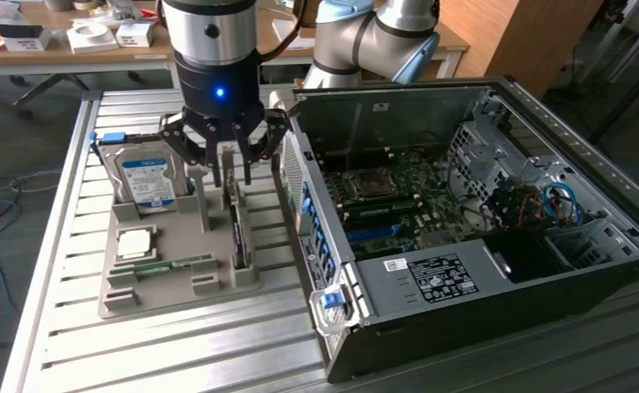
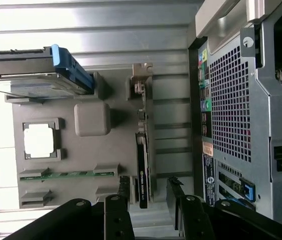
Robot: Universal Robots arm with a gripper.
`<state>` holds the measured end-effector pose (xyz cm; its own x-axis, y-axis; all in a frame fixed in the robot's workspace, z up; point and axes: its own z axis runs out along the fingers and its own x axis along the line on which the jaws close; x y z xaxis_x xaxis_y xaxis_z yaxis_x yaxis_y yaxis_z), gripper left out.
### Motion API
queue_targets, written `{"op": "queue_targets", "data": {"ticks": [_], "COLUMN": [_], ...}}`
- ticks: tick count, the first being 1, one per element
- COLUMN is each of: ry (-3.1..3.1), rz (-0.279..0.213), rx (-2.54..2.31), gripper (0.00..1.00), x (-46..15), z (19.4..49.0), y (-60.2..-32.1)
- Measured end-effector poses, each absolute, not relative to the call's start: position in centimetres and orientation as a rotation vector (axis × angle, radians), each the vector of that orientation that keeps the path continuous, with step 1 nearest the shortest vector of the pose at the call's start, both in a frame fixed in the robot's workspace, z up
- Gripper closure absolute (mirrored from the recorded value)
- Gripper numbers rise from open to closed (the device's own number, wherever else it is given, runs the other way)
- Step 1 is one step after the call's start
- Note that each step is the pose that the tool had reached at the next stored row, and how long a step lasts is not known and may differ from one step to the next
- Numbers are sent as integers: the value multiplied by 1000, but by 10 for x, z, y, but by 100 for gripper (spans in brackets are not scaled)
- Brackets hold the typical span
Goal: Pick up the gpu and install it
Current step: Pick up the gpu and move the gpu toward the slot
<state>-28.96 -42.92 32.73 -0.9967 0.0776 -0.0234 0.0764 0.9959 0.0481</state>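
The gpu (image 1: 237,225) is a thin dark card standing on edge in a slot of the grey holder tray (image 1: 215,286), to the exterior view's left of the open computer case (image 1: 582,270). My gripper (image 1: 224,174) hangs straight down over the card's far end, open. In the wrist view the gpu (image 2: 142,172) runs as a slim black slab between my two dark fingers (image 2: 122,200), with a gap on each side and nothing gripped. The motherboard (image 1: 391,196) lies exposed inside the case.
The tray also holds a silver hard drive with a blue label (image 1: 145,178), a square processor chip (image 1: 133,243) and a green memory stick (image 1: 172,264). The case's perforated rear panel (image 2: 231,110) stands close beside the tray. The slatted metal table (image 1: 188,344) carries everything.
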Motion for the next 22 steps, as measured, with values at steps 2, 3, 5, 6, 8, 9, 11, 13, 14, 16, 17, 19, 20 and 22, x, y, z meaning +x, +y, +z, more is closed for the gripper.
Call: {"op": "queue_targets", "data": {"ticks": [2,3,5,6,8,9,11,13,14,16,17,19,20,22], "ry": [3113,3113,3113,3113,3113,3113,3113,3113,3113,3113,3113,3113,3113,3113], "rz": [73,73,73,73,73,73,72,72,72,72,73,72,72,72], "rx": [120,120,120,120,120,120,120,120,120,120,120,120,120,120], "gripper": [57,57,57,57,57,57,57,57,57,57,57,57,57,57], "x": [-290,-290,-290,-290,-290,-290,-290,-290,-290,-290,-290,-290,-290,-290], "z": [324,323,320,319,317,316,316,316,316,316,315,314,313,312], "y": [-429,-429,-429,-429,-429,-429,-429,-429,-429,-429,-429,-429,-429,-429]}}
